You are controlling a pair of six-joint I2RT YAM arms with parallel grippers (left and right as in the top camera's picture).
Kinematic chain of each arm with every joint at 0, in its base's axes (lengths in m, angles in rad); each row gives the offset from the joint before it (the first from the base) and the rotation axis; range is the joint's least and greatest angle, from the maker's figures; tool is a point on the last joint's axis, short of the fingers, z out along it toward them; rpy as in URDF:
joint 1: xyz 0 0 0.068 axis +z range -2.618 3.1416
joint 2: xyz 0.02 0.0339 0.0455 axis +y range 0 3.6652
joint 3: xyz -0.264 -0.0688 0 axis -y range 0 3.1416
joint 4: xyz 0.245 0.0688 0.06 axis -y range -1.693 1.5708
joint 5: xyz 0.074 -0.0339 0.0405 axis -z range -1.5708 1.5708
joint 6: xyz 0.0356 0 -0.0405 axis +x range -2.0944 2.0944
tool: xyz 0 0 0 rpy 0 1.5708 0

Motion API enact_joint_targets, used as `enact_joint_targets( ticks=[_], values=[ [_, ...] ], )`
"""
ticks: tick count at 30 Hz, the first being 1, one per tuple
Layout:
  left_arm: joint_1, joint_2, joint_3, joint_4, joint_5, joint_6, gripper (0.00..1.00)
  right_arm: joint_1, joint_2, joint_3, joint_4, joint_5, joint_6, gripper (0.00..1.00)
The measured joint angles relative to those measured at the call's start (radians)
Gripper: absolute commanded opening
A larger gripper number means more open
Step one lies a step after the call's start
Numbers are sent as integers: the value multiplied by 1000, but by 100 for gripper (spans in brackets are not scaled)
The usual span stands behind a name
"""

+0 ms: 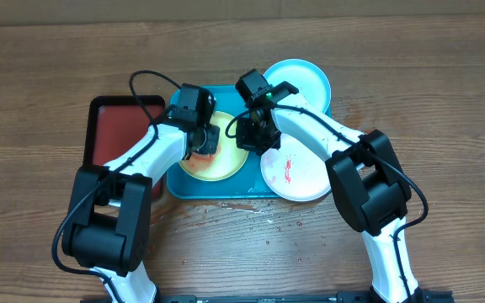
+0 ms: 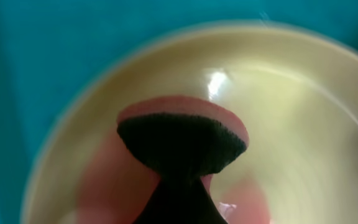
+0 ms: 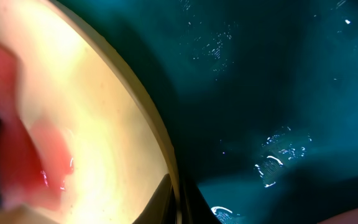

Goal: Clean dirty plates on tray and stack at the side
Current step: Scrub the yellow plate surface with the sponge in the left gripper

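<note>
On the turquoise tray (image 1: 194, 187) lies a yellow-green plate (image 1: 226, 164) with a pink-red smear (image 3: 36, 162). My left gripper (image 1: 202, 139) is shut on a black and pink sponge (image 2: 182, 140), which presses on that plate (image 2: 291, 112). My right gripper (image 1: 255, 135) is shut on the plate's right rim (image 3: 157, 143), one finger inside and one outside. A white plate (image 1: 297, 172) with a red smear overlaps the tray's near right corner. At the far right corner sits a light cyan plate (image 1: 306, 80).
A dark red, black-rimmed tray (image 1: 116, 126) stands just left of the turquoise one. Bare wooden table (image 1: 445, 101) surrounds both. The two arms reach, apart, over the near half of the table.
</note>
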Motion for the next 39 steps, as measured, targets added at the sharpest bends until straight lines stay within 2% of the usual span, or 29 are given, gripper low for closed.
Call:
enact_joint_targets(
  ticks=[5,8,11,15,18,21,25,29,34,39],
  values=[
    [-2,6,0,48,-172,-127,4,0,0,0,3,0,0,4],
    [-2,6,2,-34,-175,-134,4,0,0,-1,5,0,0,5],
    [0,3,15,-135,-95,-68,4,0,0,-1,6,0,0,5],
    [13,-8,22,-225,117,88,4,0,0,-1,6,0,0,4],
    [12,-8,16,-208,241,165,4,0,0,-1,6,0,0,4],
    [11,-6,2,-116,267,175,4,0,0,-1,5,0,0,4],
    [3,2,-2,21,175,89,4,0,0,-1,5,0,0,4],
    [-2,4,-2,48,-36,-55,4,0,0,-1,6,-1,0,5],
    [-2,4,2,-62,-161,-134,4,0,0,-1,7,-2,0,5],
    [0,-3,21,-213,-103,-86,4,1,0,-1,13,-8,-5,5]
  ],
)
